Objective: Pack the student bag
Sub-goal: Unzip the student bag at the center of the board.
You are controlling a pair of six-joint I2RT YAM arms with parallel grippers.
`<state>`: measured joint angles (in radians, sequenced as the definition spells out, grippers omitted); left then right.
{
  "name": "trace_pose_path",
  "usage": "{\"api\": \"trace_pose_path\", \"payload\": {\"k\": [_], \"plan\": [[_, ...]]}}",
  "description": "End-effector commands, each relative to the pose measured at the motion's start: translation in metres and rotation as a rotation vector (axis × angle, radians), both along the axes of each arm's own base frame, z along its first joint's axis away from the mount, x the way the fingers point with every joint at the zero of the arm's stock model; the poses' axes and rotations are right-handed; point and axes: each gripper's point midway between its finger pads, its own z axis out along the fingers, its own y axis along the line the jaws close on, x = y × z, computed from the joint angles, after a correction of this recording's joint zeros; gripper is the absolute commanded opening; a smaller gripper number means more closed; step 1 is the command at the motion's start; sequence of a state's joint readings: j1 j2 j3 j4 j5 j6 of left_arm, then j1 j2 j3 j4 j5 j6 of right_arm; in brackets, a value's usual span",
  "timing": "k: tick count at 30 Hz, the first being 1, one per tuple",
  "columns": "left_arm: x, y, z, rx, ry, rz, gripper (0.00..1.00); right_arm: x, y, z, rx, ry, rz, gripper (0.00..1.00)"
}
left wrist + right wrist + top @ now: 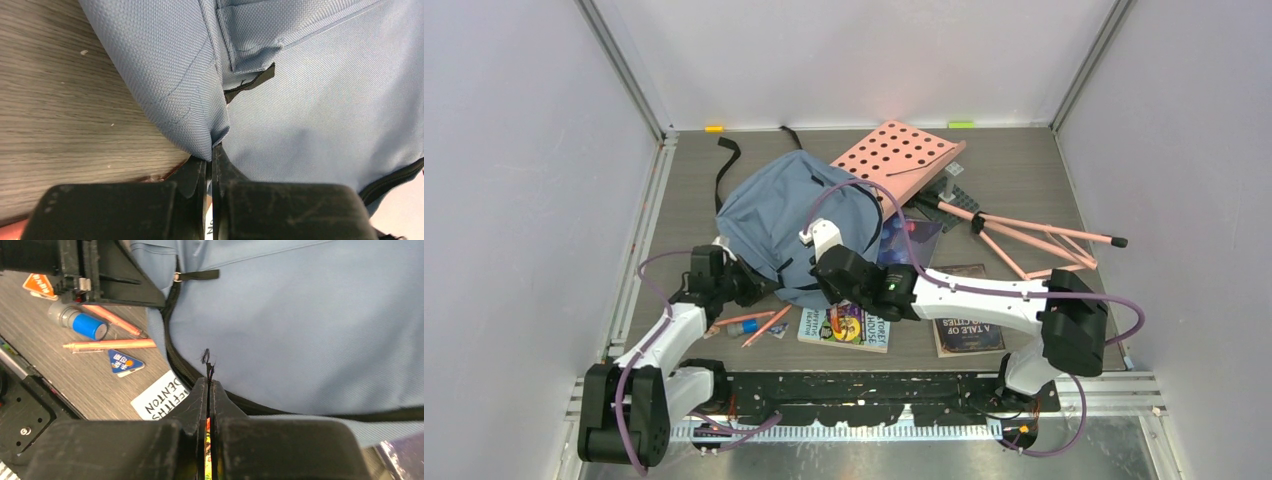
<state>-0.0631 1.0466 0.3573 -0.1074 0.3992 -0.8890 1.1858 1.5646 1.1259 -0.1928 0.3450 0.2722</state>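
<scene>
Currently, my left gripper (pixel 211 156) is closed narrow on a fold of fabric at the near-left corner of the student bag (pixel 774 210). The bag lies slumped left of centre on the table (pixel 1024 170), with the pink perforated board (pixel 902 155) at its far right side. The pinch appears sound, with cloth bunched between the tips.

My right gripper (pixel 209 386) is closed tight at the black zipper edging (pixel 172 357). A frayed black cord (pixel 206 356) protrudes from the tips, and I judge it to be the zip pull.

Recommendation: the left hand anchors the corner while the right draws the cord along the zipper line rather than upward, so the track does not pucker.

Risk: the cord is thin and may slip.

The books (pixel 844 328) lie at the bag's near edge and to its right, ready for loading.
</scene>
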Motion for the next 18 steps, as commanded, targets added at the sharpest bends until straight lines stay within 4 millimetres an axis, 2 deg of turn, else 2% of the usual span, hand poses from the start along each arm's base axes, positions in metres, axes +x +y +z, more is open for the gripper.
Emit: {"api": "trace_pose_path", "payload": {"k": [1,11,18], "plan": [[0.015,0.020,0.012,0.104,-0.071,0.043,0.00,0.010,-0.029,0.027,-0.002,-0.063,-0.144,0.01],[0.017,0.035,0.003,0.181,-0.033,0.031,0.00,0.024,-0.076,0.043,-0.076,-0.134,-0.286,0.01],[0.019,0.049,0.006,0.264,-0.012,0.050,0.00,0.043,-0.099,0.051,-0.028,-0.063,-0.317,0.01]]}}
